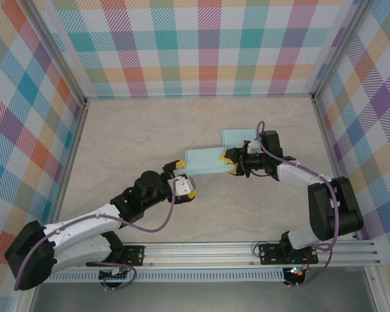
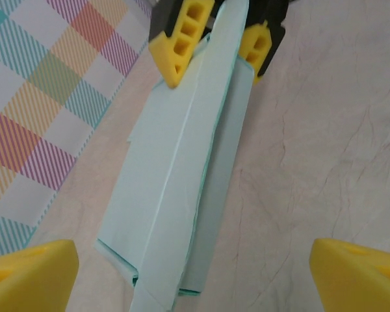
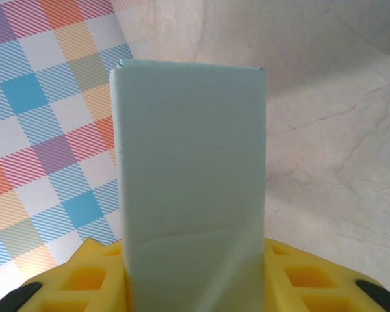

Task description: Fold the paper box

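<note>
The paper box (image 1: 208, 160) is a pale mint sleeve held up above the table, with a flap (image 1: 240, 136) sticking out behind its right end. My right gripper (image 1: 233, 163) is shut on that right end. In the right wrist view the box (image 3: 192, 162) stands up between the yellow fingers (image 3: 84, 283). My left gripper (image 1: 184, 179) is open at the box's left end. In the left wrist view the box (image 2: 182, 175) runs away from me, its near end lying between my wide-apart yellow fingertips (image 2: 26, 273) and touching neither. The right gripper's fingers (image 2: 182, 39) clamp the far end.
The beige table (image 1: 136, 136) is enclosed by checked walls (image 1: 201, 45) at the back and on both sides. An aluminium rail (image 1: 247, 250) with the arm bases runs along the near edge. Open tabletop lies left of and behind the box.
</note>
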